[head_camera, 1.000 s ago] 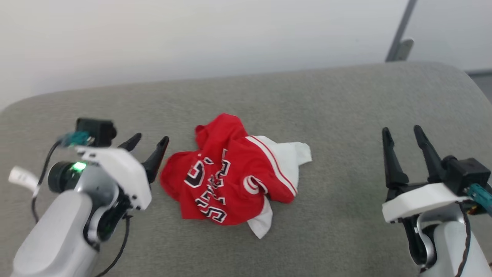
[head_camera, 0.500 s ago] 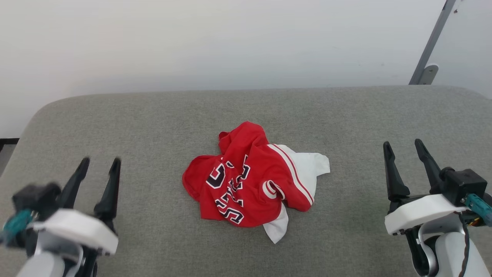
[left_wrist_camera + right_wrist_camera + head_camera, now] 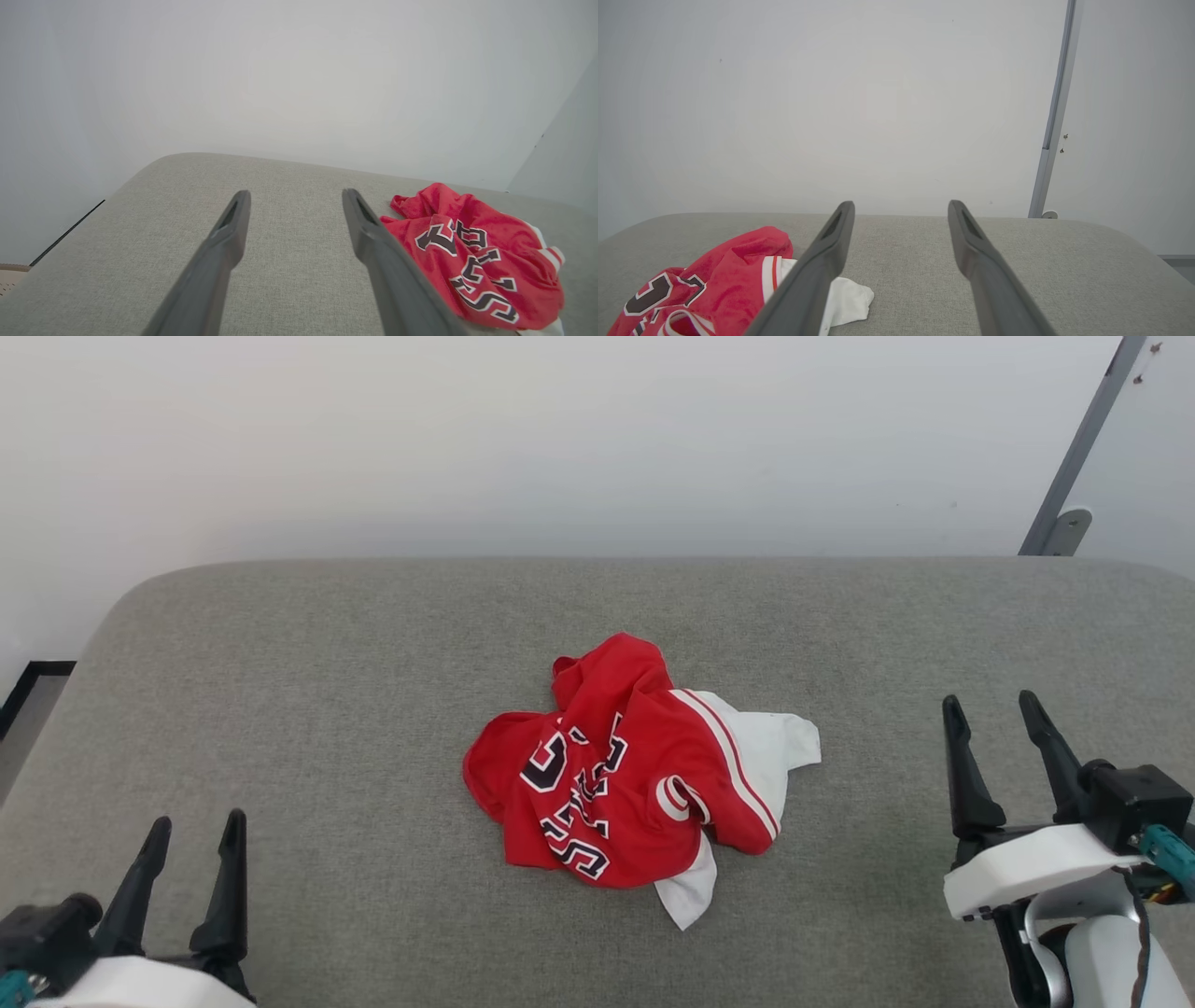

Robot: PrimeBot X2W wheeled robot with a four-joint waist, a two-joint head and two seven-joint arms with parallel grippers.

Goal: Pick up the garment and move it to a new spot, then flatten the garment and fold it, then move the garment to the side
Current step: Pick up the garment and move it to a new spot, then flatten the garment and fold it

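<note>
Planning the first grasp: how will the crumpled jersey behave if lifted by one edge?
Likely floppy: the jersey lies bunched in soft folds, so it should drape and unfurl. Probably light, being thin cloth. Pushed, it would likely bunch on the textured cushion, not slide.

Garment [image 3: 635, 775] lies crumpled between left end effector [image 3: 199, 819] and right end effector [image 3: 989, 697].

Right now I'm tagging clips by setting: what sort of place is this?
Probably a plain indoor room, perhaps a lab: grey fabric-covered surface, bare white wall, one crumpled garment.
</note>
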